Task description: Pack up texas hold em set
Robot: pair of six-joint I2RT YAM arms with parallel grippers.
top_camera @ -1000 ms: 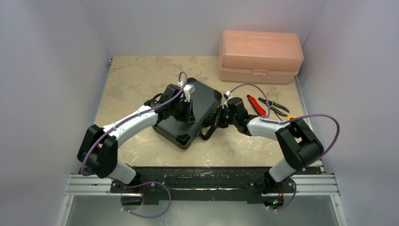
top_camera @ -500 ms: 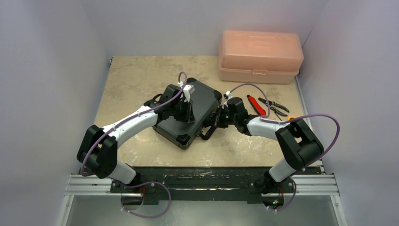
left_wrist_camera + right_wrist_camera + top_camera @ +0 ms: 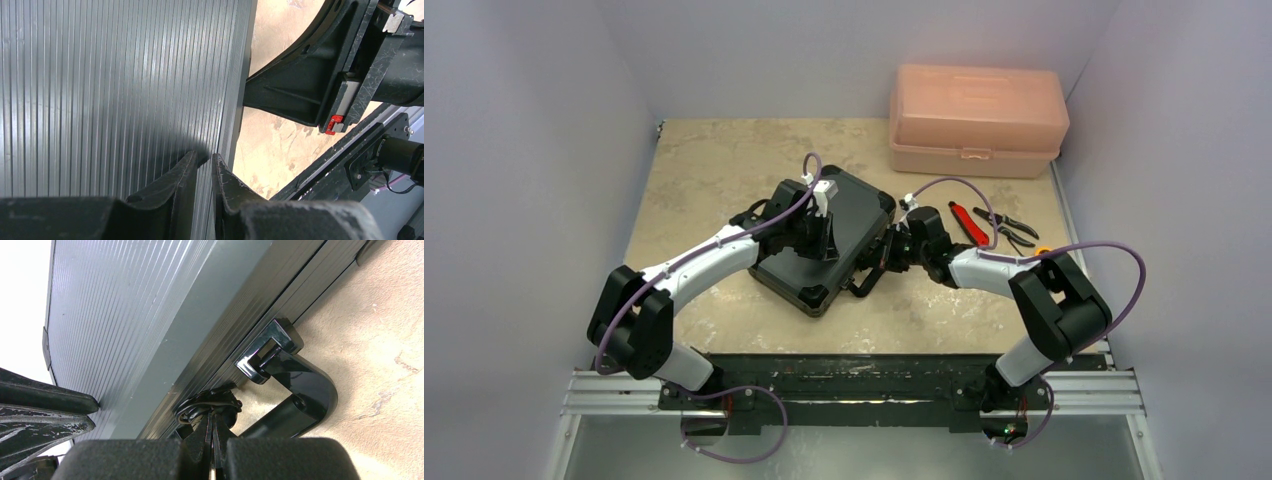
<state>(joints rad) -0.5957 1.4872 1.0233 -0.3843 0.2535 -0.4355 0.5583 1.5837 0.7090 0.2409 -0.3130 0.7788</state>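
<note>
The black ribbed poker case [image 3: 856,205] lies closed on the table, its handle [image 3: 864,284] facing the right arm. My left gripper [image 3: 822,238] rests tips-down on the lid [image 3: 110,90] near its edge; in the left wrist view the gripper [image 3: 205,159] has its jaws nearly together with nothing between them. My right gripper [image 3: 887,252] is shut, and in the right wrist view the gripper [image 3: 212,416] has its tips against the case's latch [image 3: 210,404], just left of the glossy handle [image 3: 302,397]. The case side [image 3: 210,325] fills only part of that view.
A closed pink plastic box [image 3: 977,120] stands at the back right. Red-handled pliers [image 3: 967,222] and black pliers [image 3: 1012,229] lie right of the case, beside the right arm. Purple walls close in both sides.
</note>
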